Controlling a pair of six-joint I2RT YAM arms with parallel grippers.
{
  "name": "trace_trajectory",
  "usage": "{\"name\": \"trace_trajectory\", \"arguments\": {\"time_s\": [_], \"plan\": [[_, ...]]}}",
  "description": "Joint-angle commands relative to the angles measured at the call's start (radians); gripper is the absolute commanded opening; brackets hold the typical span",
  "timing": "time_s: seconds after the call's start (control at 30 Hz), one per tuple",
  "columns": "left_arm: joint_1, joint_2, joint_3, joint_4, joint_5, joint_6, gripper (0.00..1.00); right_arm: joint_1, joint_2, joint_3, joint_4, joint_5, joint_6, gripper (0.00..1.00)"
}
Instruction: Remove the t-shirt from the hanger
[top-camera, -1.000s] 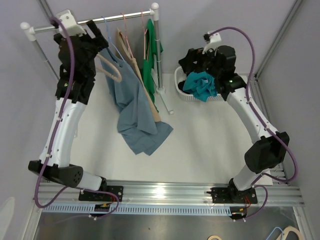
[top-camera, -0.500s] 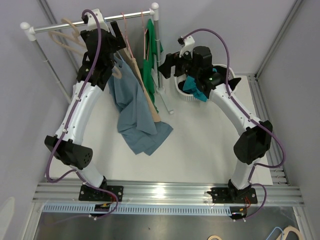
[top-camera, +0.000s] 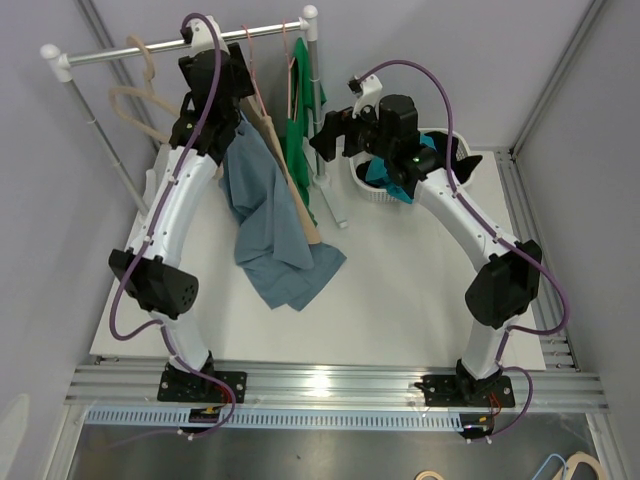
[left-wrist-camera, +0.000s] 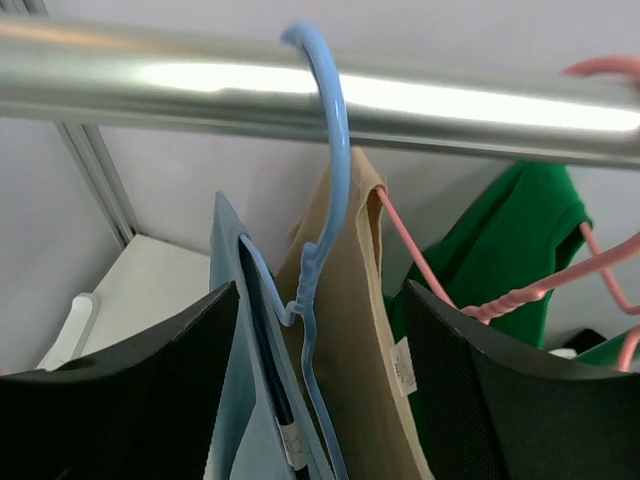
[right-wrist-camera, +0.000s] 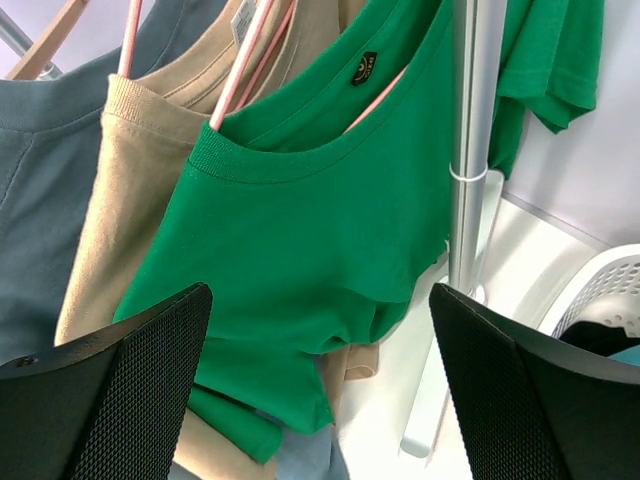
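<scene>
below the rail (left-wrist-camera: 450, 105), left hand (left-wrist-camera: 320, 300) spread astride the blue hanger (left-wrist-camera: 338, 150), likely to pin it and free the t-shirt (left-wrist-camera: 225, 255); right hand (right-wrist-camera: 320, 295) spread, waiting.

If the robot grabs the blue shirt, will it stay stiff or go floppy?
Probably floppy: the blue t-shirt sags off its blue hanger, its bottom crumpled on the table. It looks thin, so likely light, and should drape rather than hold shape.

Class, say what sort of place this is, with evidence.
Probably a robot test cell staged as a laundry corner: silver metal clothes rail, hanging green t-shirt, white plastic laundry basket.
</scene>
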Motion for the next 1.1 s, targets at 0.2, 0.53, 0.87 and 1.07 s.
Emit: {"name": "trace_trajectory", "arguments": {"time_s": [0.2, 0.53, 0.87, 1.07], "plan": [[0.005, 0.043, 0.065, -0.037, -0.058, -0.022, 0.07, -0.013, -0.038, -0.03, 0.035, -0.001, -0.008, 0.95], [0.013, -0.023, 0.132, -0.051, -0.041, 0.013, 0.01, -0.024, -0.051, -0.064, 0.045, -0.013, 0.0, 0.95], [-0.015, -0.209, 0.053, 0.18, -0.047, 0.214, 0.01, -0.025, -0.105, -0.145, 0.058, -0.011, 0.003, 0.95], [-0.134, -0.343, -0.097, 0.214, -0.267, 0.225, 0.01, -0.02, -0.151, -0.191, 0.06, -0.005, 0.013, 0.95]]}}
